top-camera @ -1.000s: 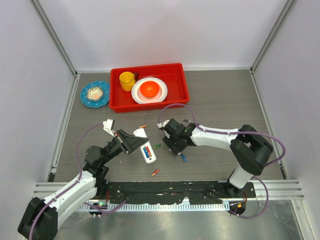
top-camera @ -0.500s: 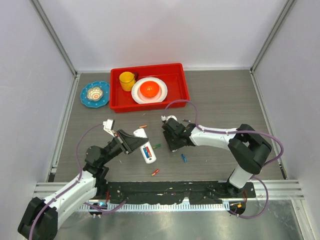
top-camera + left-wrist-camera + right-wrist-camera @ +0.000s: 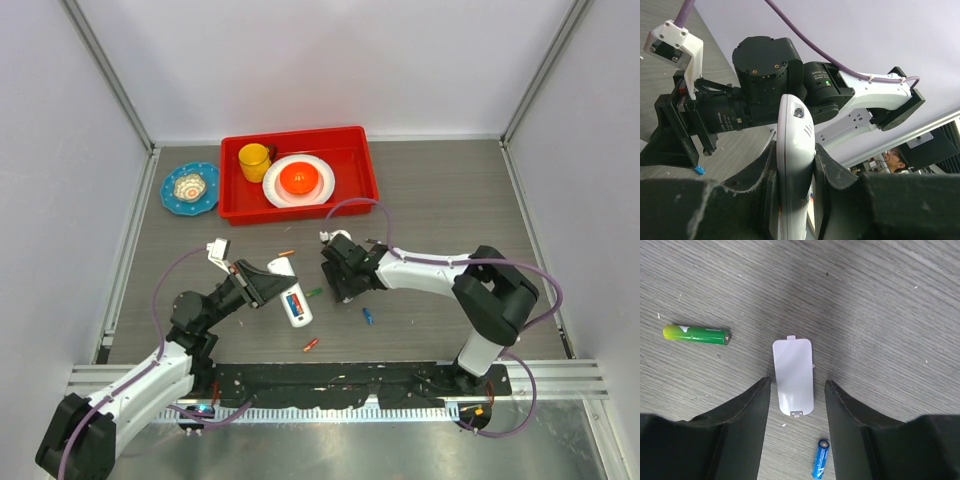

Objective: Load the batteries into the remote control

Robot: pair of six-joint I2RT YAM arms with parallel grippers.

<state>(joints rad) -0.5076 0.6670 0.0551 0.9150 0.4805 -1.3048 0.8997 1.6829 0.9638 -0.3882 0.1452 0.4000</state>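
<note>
While clamping the remote control (image 3: 794,165) in the left gripper (image 3: 268,285) (possibly already loaded), lower the parted right gripper (image 3: 796,386) onto the back cover (image 3: 793,371) lying flat near green battery (image 3: 696,334) and blue battery (image 3: 820,458); pinch its long edges.

Grey wood-grain table (image 3: 450,200) with red tray (image 3: 355,175), blue plate (image 3: 170,200), white cover (image 3: 793,376), green battery (image 3: 696,333), blue battery (image 3: 820,458)

Robot test cell in a lab.
Plain white wall panels (image 3: 320,60) on bare aluminium posts (image 3: 106,70) box in a grey wood-grain surface (image 3: 440,200), with two cabled white-and-black robot arms (image 3: 430,268) bolted to a metal rail (image 3: 560,372) (beyond, a person (image 3: 897,159) sits by dark monitors (image 3: 940,145)).
</note>
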